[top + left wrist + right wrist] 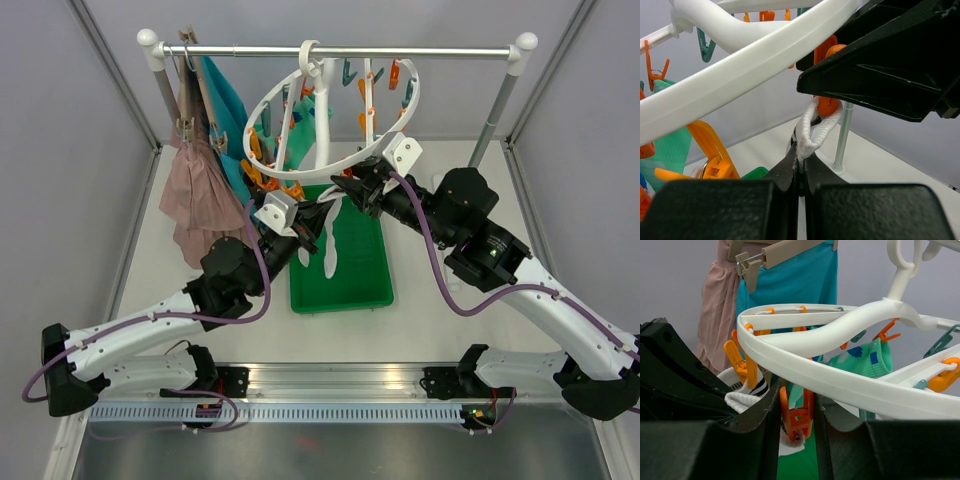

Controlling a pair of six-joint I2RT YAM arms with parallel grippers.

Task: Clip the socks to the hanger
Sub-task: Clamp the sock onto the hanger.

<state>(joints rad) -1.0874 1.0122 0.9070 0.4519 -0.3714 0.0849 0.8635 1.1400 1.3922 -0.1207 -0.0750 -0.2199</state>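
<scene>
Two grippers meet under the rim of the hanger [840, 382]. Left gripper [799, 161] is fully closed, pinching the ribbed edge of a white sock [816, 131]. Right gripper [796, 410] is partly closed, squeezing an orange clip [797, 424] on the ring; the sock edge touches that clip. The sock hangs over a green tray [365, 285] on the white table [330, 340], between grey walls. The hanger hooks on a metal rail [420, 50], beside a pink garment [195, 200] and a teal garment [225, 100]. A patterned green sock [867, 360] hangs from the ring. Fingers hide whether the clip grips the white sock.
</scene>
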